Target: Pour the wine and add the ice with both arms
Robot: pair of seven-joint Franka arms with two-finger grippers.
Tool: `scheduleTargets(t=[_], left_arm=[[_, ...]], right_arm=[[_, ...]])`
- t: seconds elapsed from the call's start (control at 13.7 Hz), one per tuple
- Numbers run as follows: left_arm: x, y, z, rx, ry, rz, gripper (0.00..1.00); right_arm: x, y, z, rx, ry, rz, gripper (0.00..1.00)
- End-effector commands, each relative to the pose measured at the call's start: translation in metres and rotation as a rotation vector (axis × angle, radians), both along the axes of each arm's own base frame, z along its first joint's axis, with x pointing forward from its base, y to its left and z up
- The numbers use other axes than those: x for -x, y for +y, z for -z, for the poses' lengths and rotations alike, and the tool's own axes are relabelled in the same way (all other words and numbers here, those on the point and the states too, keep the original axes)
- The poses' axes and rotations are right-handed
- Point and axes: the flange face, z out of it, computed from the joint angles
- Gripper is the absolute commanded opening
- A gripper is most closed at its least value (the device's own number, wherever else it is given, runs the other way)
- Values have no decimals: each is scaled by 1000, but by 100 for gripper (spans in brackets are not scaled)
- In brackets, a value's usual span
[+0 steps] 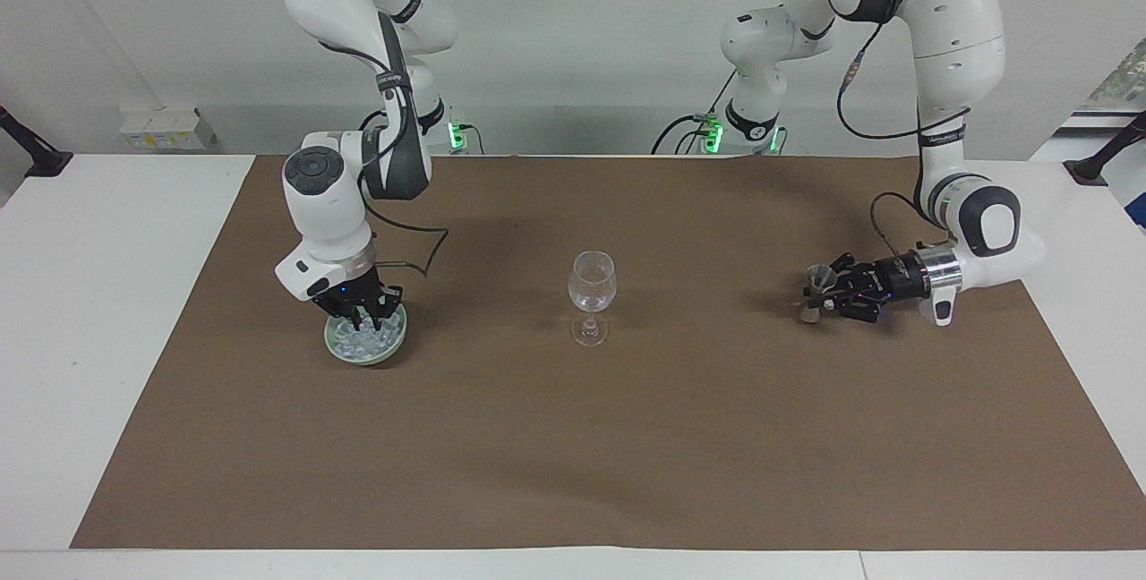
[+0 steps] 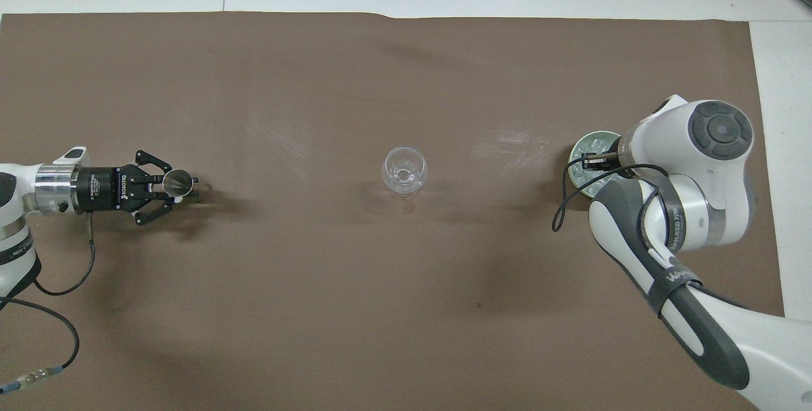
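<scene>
Left end effector (image 1: 822, 296) at frame right in the facing view, clamped on a small metal cup (image 1: 817, 277). Right end effector (image 1: 370, 322) at frame left, pinched closed down in the ice (image 1: 363, 340) heaped in a green bowl (image 1: 338, 351); held chunk not discernible. Glass (image 1: 592, 294) upright mid-worktop (image 1: 573, 455).

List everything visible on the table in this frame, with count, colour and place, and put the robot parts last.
Brown mat: one, covers the white table.
Wine glass: one, clear, upright at mat centre.
Bowl: one, pale green, toward the right arm's end.
Ice: many clear chunks, heaped in the bowl.
Metal cup: one, silver, small, in the left gripper.
Right gripper: black, shut, tips down in the ice.
Left gripper: black, shut on the metal cup, just above the mat.
</scene>
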Motion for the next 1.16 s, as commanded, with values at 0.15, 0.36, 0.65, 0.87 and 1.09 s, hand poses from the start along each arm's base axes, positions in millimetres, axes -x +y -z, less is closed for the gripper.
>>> scheduleTargets(t=[0.15, 0.36, 0.65, 0.87, 1.09], left_arm=[[8, 2, 6, 2, -30, 8, 0], [8, 2, 7, -2, -34, 8, 0], [8, 2, 8, -10, -47, 13, 0], [10, 3, 11, -10, -65, 21, 0], [12, 3, 20, 0, -65, 26, 0]], right_arm=[[-2, -3, -29, 11, -54, -15, 0], [0, -6, -58, 10, -81, -16, 0], [5, -7, -108, -3, -66, 8, 0], [15, -7, -143, -30, -59, 31, 0], [22, -6, -183, -76, -66, 59, 0]])
